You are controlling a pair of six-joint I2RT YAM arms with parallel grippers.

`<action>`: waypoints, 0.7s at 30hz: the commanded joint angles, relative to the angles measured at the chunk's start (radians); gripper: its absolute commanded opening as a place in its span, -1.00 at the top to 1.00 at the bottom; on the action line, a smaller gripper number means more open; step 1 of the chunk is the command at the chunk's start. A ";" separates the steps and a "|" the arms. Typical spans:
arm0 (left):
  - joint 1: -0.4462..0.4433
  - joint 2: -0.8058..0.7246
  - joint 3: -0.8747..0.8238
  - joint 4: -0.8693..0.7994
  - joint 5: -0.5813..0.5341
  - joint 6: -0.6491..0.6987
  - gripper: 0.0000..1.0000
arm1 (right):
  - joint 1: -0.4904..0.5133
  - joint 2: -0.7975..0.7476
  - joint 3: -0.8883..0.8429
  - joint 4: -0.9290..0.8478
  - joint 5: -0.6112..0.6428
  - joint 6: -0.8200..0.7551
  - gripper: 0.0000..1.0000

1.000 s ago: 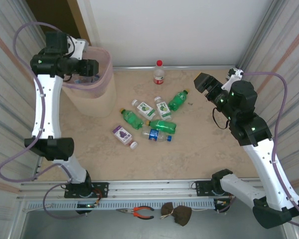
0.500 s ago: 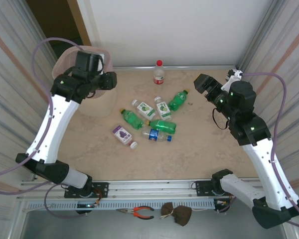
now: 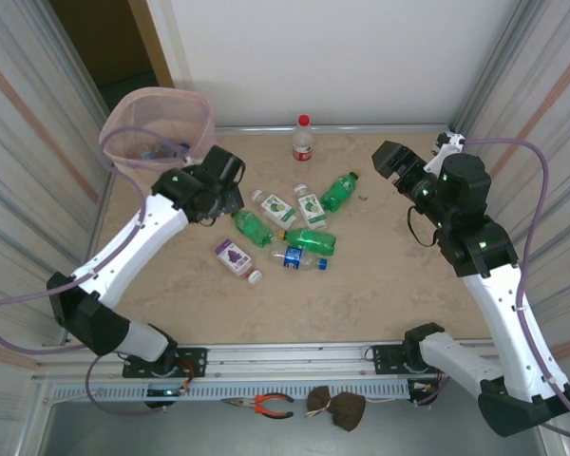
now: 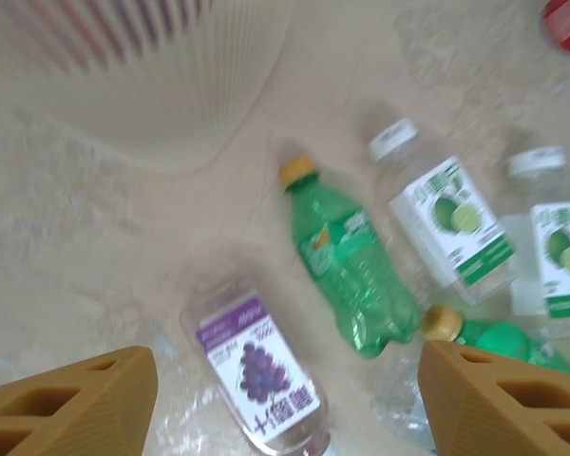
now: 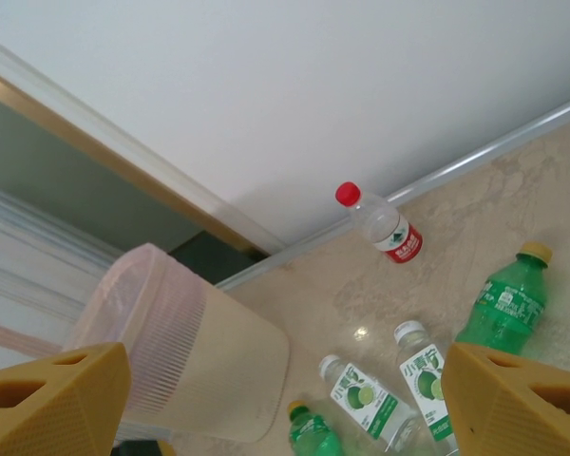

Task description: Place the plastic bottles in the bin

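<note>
Hand (image 4: pixel 290 399) spread wide, green bottle (image 4: pixel 347 271) centre, purple-label bottle (image 4: pixel 261 375) beside it, bin (image 4: pixel 161 85) top-left

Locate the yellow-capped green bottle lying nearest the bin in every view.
Top external: green bottle, left of centre, at the left end of the bottle cluster.
Left wrist: centre, lying diagonally, cap up-left.
Right wrist: bottom edge, cut off.
Shared landmark: the bin.

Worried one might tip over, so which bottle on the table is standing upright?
The clear red-capped bottle with the red label, alone by the back wall; the other bottles lie on their sides nearer the middle.
</note>
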 commanded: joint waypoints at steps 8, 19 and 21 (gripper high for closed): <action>-0.025 -0.026 -0.235 0.050 0.063 -0.363 -0.47 | -0.027 -0.021 -0.010 -0.016 -0.046 -0.015 -0.69; -0.024 0.079 -0.370 0.206 0.174 -0.416 -0.70 | -0.047 -0.025 -0.023 -0.019 -0.053 -0.013 -0.69; -0.023 0.097 -0.383 0.217 0.175 -0.425 -0.72 | -0.051 -0.026 -0.024 -0.022 -0.055 -0.014 -0.69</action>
